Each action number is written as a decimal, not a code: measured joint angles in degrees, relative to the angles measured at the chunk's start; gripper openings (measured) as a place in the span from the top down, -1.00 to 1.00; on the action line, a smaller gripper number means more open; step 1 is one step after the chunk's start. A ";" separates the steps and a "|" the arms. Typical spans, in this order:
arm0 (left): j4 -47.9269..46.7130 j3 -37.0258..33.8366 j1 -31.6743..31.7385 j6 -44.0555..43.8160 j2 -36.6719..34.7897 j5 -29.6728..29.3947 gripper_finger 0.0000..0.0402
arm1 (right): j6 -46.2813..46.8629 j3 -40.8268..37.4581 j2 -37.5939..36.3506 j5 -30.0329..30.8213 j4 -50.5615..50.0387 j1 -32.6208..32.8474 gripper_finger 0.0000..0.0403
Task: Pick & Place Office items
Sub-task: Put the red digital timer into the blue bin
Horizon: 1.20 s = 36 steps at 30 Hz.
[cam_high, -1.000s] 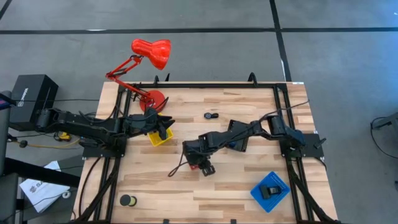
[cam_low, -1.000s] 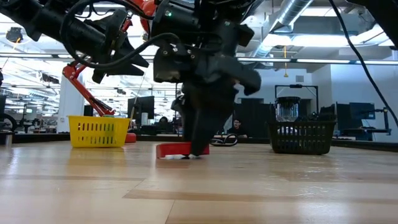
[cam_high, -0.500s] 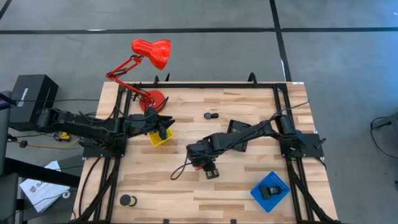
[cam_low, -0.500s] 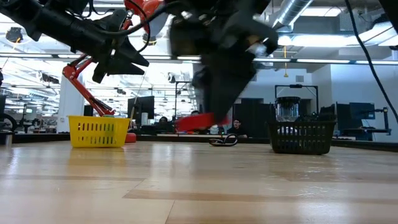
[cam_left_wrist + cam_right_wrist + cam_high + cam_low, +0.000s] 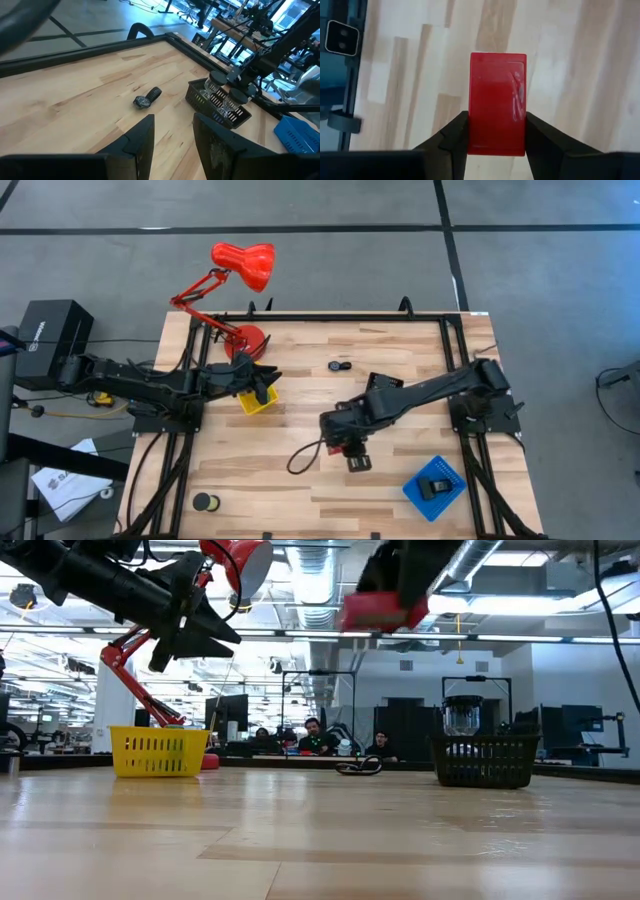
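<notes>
In the right wrist view my right gripper [image 5: 497, 127] is shut on a flat red block [image 5: 498, 95]. In the high view it hovers over the table's middle [image 5: 350, 452], and the low view shows the red block [image 5: 380, 610] high above the wood. My left gripper [image 5: 172, 140] is open and touches nothing; it hangs over the yellow basket [image 5: 255, 401] near the lamp. A small black watch-like piece [image 5: 147, 98] lies flat on the far part of the table. A black disc [image 5: 205, 502] rests near the near-left corner. A black item [image 5: 433, 486] sits in the blue tray. My right gripper pinches the red block by its two long sides near one end [image 5: 496, 142], one finger [image 5: 456, 135] on each side. The fingers come from above, pointing down, and lie along the block. The block is lifted clear of the table and held roughly level.
A blue tray [image 5: 452, 470] lies near the near-right corner, close to my right gripper. A black mesh basket [image 5: 483, 762] stands right of centre, partly under the right arm. The red lamp's base [image 5: 246, 340] sits at the far-left edge. A dark cable [image 5: 302, 460] loops from my right gripper, above the wood.
My right gripper, shut on the red block, has risen from the table and moved toward the near-right, toward the blue tray. The block, which lay on the wood a second ago, is now lifted clear and high.
</notes>
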 joint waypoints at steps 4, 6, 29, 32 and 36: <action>0.00 0.00 0.00 0.00 -0.01 0.00 0.35 | 3.04 0.00 -1.60 2.25 -4.35 1.05 0.19; -0.07 0.00 0.00 0.00 0.00 0.00 0.35 | 4.26 0.00 -1.83 2.44 -6.54 1.62 0.19; -0.07 -0.02 0.00 0.00 0.00 2.20 0.35 | 20.13 -8.49 -3.65 2.92 -20.59 12.95 0.28; -0.07 -0.02 0.00 -0.02 0.00 2.20 0.35 | 24.42 -13.78 -5.94 -2.93 -20.50 14.85 0.20; -0.07 -0.02 0.00 0.00 0.00 2.19 0.35 | 30.73 -20.17 -9.96 -11.69 -19.69 18.25 0.20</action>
